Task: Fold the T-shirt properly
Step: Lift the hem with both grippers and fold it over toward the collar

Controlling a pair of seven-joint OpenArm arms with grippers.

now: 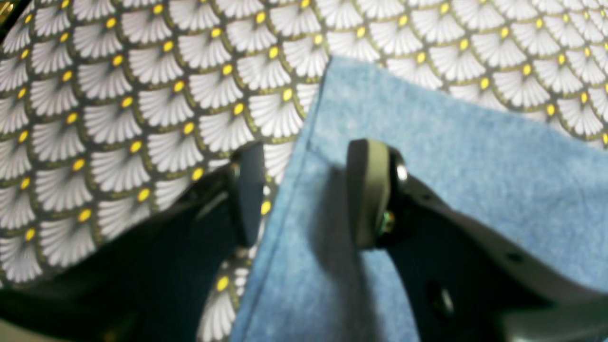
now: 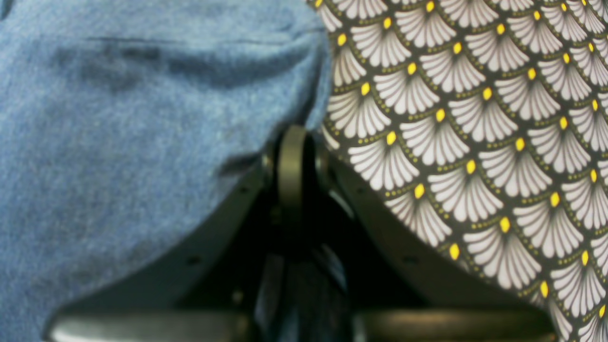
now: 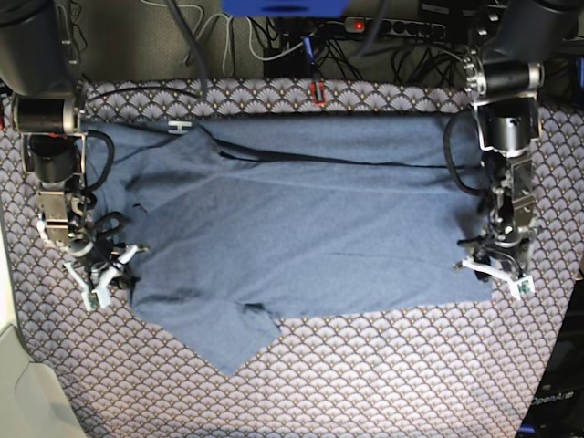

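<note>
The slate-blue T-shirt [image 3: 301, 228] lies spread flat on the fan-scale tablecloth [image 3: 365, 374], one sleeve pointing toward the front edge. At its corner on the base view's right, my left gripper [image 3: 494, 276] hangs low. In the left wrist view that gripper [image 1: 308, 190] is open and straddles the shirt's stitched hem [image 1: 294, 190], one finger over cloth, one over T-shirt [image 1: 427, 142]. My right gripper [image 3: 111, 272] is at the shirt's edge on the base view's left. Close up, the right gripper [image 2: 294, 152] has its pads pressed together, with T-shirt [image 2: 118, 142] fabric bunched at the tips.
A dark fold [image 3: 319, 157] runs across the shirt near its far edge. A white clip [image 3: 180, 124] lies at the back left. Loose cables and a power strip [image 3: 392, 27] sit behind the table. A pale surface [image 3: 14, 365] borders the table's left side.
</note>
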